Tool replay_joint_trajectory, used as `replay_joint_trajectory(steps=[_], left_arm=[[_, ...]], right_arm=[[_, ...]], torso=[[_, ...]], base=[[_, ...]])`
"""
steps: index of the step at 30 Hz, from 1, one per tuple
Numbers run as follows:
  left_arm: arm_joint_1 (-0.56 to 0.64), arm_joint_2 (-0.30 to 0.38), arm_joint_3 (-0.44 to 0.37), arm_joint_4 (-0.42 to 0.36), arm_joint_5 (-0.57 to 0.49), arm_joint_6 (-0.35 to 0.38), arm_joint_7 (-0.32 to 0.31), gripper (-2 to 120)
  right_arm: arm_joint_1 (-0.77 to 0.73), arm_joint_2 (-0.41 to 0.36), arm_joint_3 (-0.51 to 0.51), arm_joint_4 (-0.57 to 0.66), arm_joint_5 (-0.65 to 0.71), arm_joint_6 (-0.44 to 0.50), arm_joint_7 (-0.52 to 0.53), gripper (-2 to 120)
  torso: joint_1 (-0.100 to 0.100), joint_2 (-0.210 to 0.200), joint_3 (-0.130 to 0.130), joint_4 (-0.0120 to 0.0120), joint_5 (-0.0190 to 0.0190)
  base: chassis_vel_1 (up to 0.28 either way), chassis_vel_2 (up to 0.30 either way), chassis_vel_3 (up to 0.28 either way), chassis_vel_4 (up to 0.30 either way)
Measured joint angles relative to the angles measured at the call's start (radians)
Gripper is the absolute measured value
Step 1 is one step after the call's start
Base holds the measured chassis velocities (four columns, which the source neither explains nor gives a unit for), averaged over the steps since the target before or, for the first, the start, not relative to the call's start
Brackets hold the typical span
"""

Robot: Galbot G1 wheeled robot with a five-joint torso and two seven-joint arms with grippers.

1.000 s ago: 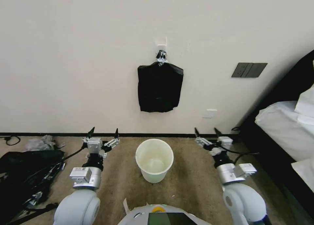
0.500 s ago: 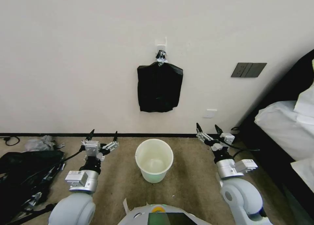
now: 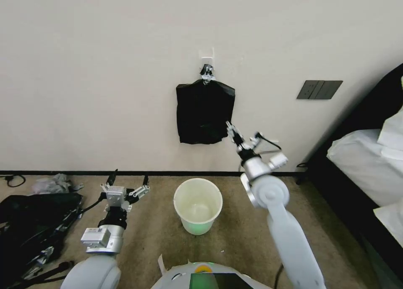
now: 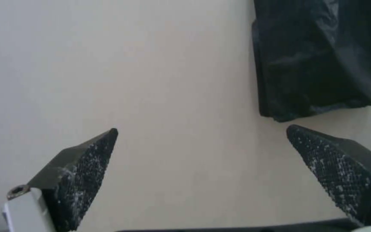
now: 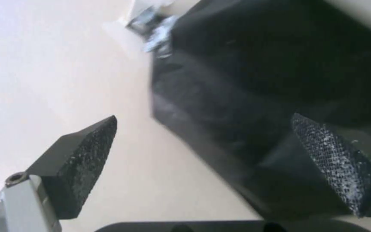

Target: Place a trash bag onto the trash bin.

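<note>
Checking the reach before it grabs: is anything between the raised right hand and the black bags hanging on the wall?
Nothing visible. The right hand, open, is beside the lower right corner of the hanging black bags, with open air between.

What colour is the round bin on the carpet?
Cream-white trash bin, greenish near its base; head view.

Brown carpet floor, trash bin upright, dark heap at left
</note>
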Motion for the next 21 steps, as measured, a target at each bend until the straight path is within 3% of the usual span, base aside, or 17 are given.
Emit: replay_joint_trajectory(steps=[4, 14, 21], left_arm=[[0.014, -0.015, 0.002, 0.000, 0.026, -0.018, 0.001, 100], [0.035, -0.035, 0.000, 0.001, 0.070, -0.062, 0.009, 100], [0.034, -0.058, 0.011, 0.001, 0.081, -0.061, 0.013, 100]], right_arm=[[0.126, 0.027, -0.041, -0.080, 0.089, 0.005, 0.036, 100], [0.385, 0.160, -0.042, -0.308, 0.110, 0.003, 0.049, 100], [0.495, 0.205, -0.028, -0.383, 0.134, 0.003, 0.063, 100]], torso=[[0.000, 0.000, 0.000, 0.0000, -0.0002], [0.000, 0.000, 0.000, 0.0000, 0.0000], [0.000, 0.000, 0.000, -0.0002, 0.0000]], base=[[0.000, 0.000, 0.000, 0.000], [0.000, 0.000, 0.000, 0.000], [0.000, 0.000, 0.000, 0.000]])
